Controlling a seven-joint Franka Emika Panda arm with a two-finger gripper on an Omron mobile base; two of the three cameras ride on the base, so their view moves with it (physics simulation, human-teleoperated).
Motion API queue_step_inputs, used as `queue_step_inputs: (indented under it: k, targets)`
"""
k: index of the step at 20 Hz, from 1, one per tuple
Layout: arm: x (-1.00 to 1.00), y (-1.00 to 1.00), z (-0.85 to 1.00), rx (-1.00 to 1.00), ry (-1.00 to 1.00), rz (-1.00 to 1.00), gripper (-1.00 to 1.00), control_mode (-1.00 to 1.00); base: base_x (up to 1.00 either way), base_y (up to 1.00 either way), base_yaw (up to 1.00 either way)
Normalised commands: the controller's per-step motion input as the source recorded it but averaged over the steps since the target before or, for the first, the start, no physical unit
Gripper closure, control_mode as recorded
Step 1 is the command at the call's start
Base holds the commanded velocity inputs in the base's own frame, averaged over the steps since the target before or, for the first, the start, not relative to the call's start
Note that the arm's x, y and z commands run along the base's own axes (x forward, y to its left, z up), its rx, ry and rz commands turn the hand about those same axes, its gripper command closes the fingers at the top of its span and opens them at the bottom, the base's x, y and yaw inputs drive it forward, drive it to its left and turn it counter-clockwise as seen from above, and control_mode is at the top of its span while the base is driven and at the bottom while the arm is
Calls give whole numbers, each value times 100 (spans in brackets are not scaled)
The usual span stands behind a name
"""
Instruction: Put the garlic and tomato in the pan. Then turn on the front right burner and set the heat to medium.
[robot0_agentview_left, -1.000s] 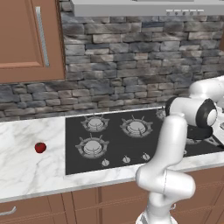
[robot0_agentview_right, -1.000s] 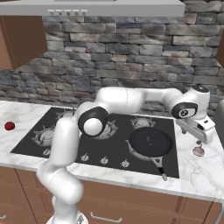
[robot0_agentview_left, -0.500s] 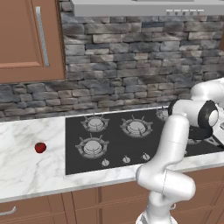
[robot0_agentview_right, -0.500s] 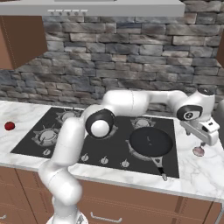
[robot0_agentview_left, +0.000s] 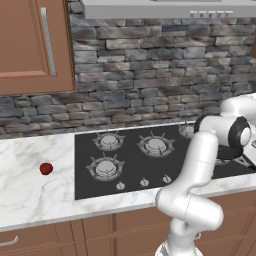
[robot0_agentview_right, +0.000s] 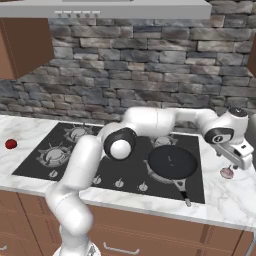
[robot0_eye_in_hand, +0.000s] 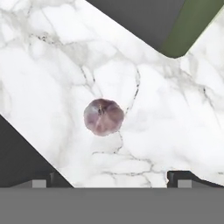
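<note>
Directly beneath the end effector (robot0_eye_in_hand: 112, 178), whose fingertips are spread wide and hold nothing, the garlic (robot0_eye_in_hand: 103, 117) is seen alone on bare marble bench (robot0_eye_in_hand: 52, 65), with open room all round it. Beside it, toward the arm's base, the pan (robot0_agentview_right: 171, 162) is set on the cooktop (robot0_agentview_right: 60, 165). Well beyond, past the cooktop's far edge, the tomato (robot0_agentview_left: 46, 168) is seen on the bench.

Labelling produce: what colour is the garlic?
Pale pinkish-purple garlic, clearest in the hand view.

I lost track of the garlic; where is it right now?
The garlic lies on the marble counter right of the cooktop, beyond the pan, just below the gripper; in the hand view it sits mid-frame.
</note>
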Motion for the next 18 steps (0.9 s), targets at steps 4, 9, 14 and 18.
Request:
queue_step_inputs:
  k: [4, 9, 14, 18]
  targets:
    - [2, -6, -18, -2, -4, 0, -100, -100, 0, 0, 0]
    - [15, 0, -26, 0, 0, 0, -100, -100, 0, 0, 0]
    - [37, -15, -30, 0, 0, 0, -100, -100, 0, 0, 0]
    - [35, -38, -21, 0, 3, 0, -100, -100, 0, 0, 0]
